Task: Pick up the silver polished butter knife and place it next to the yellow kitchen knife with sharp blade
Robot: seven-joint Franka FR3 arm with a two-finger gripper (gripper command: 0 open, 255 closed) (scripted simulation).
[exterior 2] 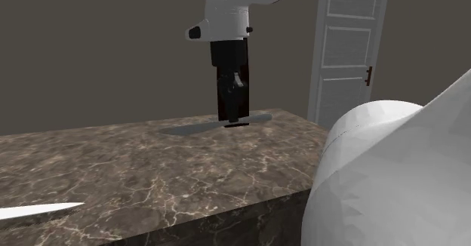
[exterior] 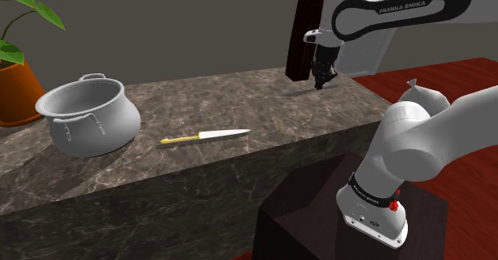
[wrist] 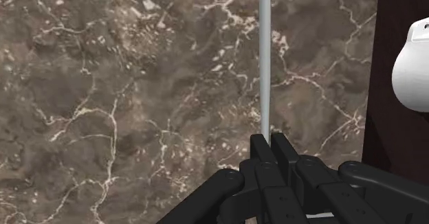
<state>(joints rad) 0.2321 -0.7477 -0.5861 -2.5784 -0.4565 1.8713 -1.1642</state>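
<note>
**Dark brown marble worktop (exterior: 239, 175): black fingers (wrist: 270, 147) clamped on the slim silver butter knife (wrist: 265, 58)**

White-veined and long, the worktop ran across a dim room with grey-brown walls, a white panelled door (exterior 2: 351, 48) and a red-brown wooden floor (exterior: 447, 71). At its far end in the shoulder view the fingers pointed straight down, pressed almost together and pinching the butter knife. Its thin strip ran straight out from between their tips. In the second exterior view the knife sat level at the marble under them; whether it touched the surface could not be told. Well apart from it, toward the shoulder view's left, the yellow-handled kitchen knife with a white pointed blade (exterior: 206, 135) lay flat on the worktop. Further left stood a grey round-bellied pot with side handles (exterior: 104, 127), its open mouth showing its grey inner wall. Behind it was a green-leaved plant in an orange pot (exterior: 14, 91).
</note>
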